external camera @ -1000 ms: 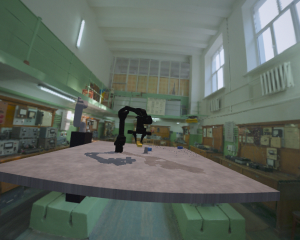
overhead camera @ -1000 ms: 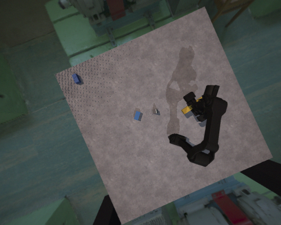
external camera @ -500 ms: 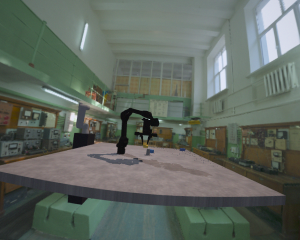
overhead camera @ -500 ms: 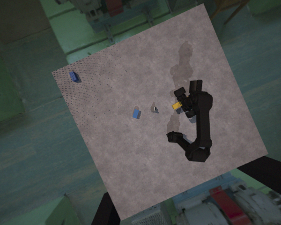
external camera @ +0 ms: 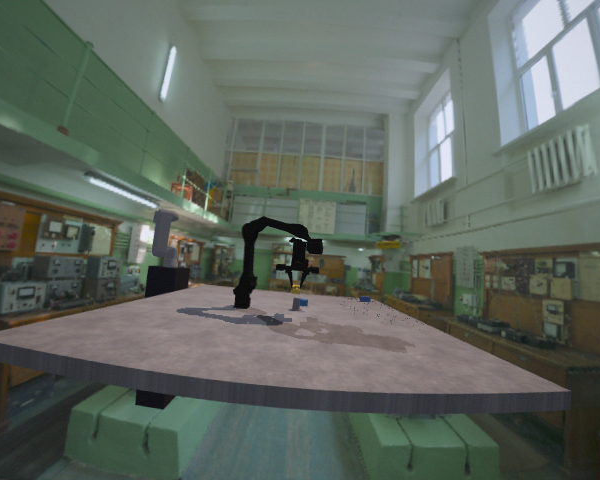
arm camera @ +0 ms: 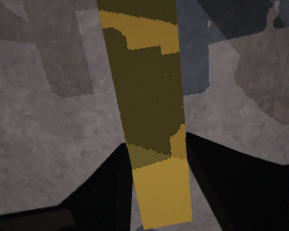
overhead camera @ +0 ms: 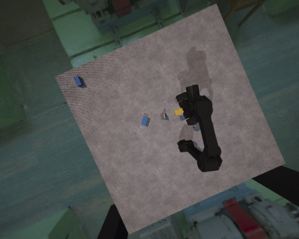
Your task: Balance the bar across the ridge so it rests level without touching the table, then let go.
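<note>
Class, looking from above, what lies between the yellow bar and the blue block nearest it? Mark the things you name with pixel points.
The small grey ridge (overhead camera: 165,116) (external camera: 295,304); the top view shows it.

My arm covers most of the yellow bar (overhead camera: 178,111) (arm camera: 154,106) from above. Wrist view crops its far end.
</note>
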### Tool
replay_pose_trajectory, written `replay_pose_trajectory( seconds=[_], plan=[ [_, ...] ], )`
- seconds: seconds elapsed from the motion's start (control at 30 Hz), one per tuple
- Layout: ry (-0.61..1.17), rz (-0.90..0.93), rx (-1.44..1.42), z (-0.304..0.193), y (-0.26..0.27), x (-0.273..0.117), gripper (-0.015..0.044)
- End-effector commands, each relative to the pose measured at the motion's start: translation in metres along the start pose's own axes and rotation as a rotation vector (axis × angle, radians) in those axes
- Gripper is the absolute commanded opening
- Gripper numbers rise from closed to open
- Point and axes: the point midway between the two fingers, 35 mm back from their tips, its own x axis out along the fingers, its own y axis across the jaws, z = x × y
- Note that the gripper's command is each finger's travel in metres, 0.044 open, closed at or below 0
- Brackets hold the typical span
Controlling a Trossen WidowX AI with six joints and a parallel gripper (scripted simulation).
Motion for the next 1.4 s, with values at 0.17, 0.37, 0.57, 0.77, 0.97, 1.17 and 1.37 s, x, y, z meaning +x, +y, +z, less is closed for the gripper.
replay_pose_trajectory(
  seconds=[0.17,0.37,0.57,0.77,0.97,1.17,1.37],
  plan=[
    [0.004,-0.002,0.056,-0.036,0.009,0.0,0.0],
    [0.006,-0.002,0.091,-0.058,0.013,0.0,0.0],
    [0.008,-0.002,0.126,-0.081,0.015,-0.001,0.0],
    [0.01,-0.003,0.161,-0.104,0.016,-0.001,0.0],
    [0.012,-0.003,0.196,-0.128,0.015,-0.002,0.0],
    [0.013,-0.004,0.222,-0.145,0.014,-0.002,0.0],
    [0.013,-0.004,0.222,-0.145,0.014,0.003,0.0]
  ],
)
